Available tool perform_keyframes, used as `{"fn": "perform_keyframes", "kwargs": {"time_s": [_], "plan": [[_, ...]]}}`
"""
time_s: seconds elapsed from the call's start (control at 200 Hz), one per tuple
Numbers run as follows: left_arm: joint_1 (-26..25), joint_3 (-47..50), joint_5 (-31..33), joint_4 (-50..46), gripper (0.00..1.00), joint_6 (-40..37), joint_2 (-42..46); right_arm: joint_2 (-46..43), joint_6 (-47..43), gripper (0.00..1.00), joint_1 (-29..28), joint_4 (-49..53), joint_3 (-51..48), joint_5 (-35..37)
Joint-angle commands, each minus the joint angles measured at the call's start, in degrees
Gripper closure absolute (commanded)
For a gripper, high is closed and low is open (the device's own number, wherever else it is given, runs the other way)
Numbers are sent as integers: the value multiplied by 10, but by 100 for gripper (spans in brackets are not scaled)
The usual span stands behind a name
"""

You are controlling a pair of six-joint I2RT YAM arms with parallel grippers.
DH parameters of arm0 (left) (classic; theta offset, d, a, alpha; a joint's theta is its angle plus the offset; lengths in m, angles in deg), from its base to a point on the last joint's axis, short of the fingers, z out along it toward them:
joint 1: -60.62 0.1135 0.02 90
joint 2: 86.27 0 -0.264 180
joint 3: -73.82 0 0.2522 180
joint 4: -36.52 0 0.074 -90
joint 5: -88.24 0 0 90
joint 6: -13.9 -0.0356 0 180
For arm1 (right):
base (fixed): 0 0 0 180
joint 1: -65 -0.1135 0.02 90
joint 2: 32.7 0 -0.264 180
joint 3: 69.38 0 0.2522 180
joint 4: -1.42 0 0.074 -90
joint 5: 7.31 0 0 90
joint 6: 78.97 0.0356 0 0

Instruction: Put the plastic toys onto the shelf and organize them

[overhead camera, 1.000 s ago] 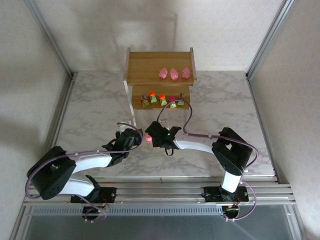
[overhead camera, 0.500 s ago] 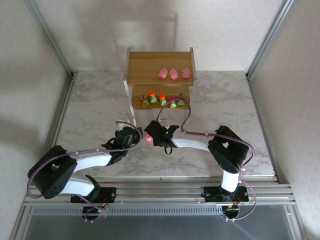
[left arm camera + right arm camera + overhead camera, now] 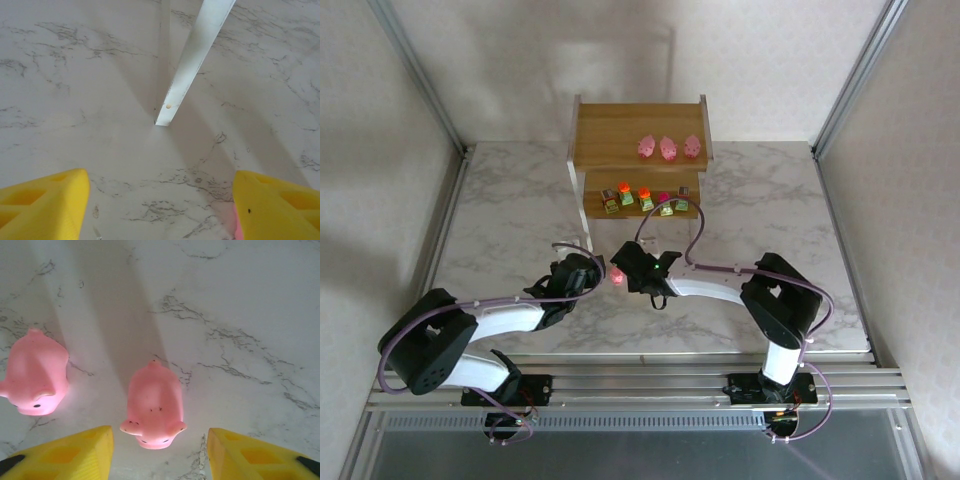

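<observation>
- Moved: right fingers (image 3: 75,450) have narrowed slightly; they are spread astride pink toy (image 3: 154,407) on surface (image 3: 250,315), not touching it.
- Idle: left fingers (image 3: 45,200) spread, empty.
- Risk: the rounded toy may squirt from the pinch; neighbour toy (image 3: 35,372) may be nudged.

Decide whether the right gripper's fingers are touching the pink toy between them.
Apart. The right wrist view shows bare marble between the toy and each finger of the right gripper.
</observation>
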Motion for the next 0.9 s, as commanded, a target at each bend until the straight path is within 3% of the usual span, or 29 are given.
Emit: {"fn": "perform_keyframes", "kwargs": {"time_s": [0.0,0.896], "plan": [[6,-6,-9,3,25,7,-7,-14,5,47,3,1,0,15],[14,-7,-18,1,25,9,-9,70,2,53,6,-19,35,36]]}}
